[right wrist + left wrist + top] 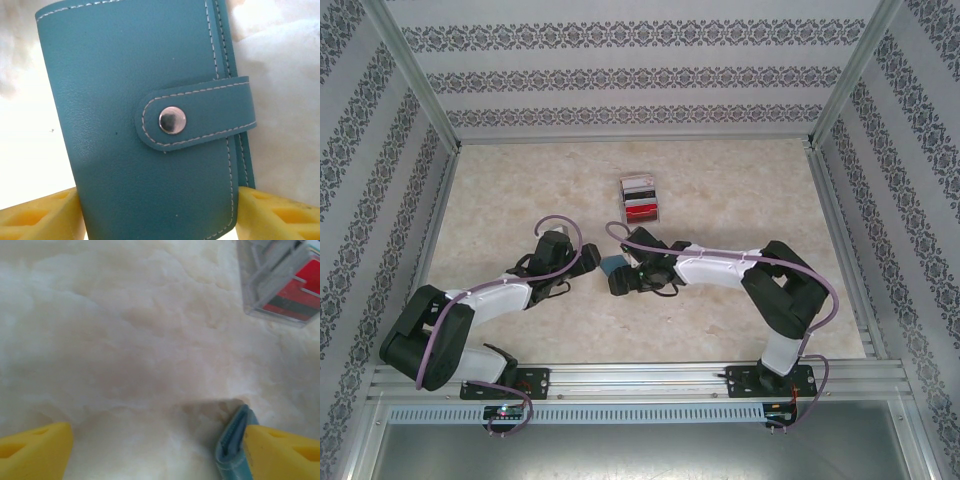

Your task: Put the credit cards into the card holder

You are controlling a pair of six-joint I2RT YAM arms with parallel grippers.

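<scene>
Viewing from above: teal card holder stands on the table between left gripper and right gripper; left wrist: holder on edge against one yellow finger, jaws wide apart, empty; right wrist: stitched cover, strap snapped closed; fingers flank both edges, grip cannot be determined.

arms: left arm and right arm, chunky black joints with white middle sections
cables: purple-ish, one looping along each arm
left fingers: bright yellow blocks
right fingers: same yellow, hollowed pockets on top
bases: black plates on a silver rail
</scene>
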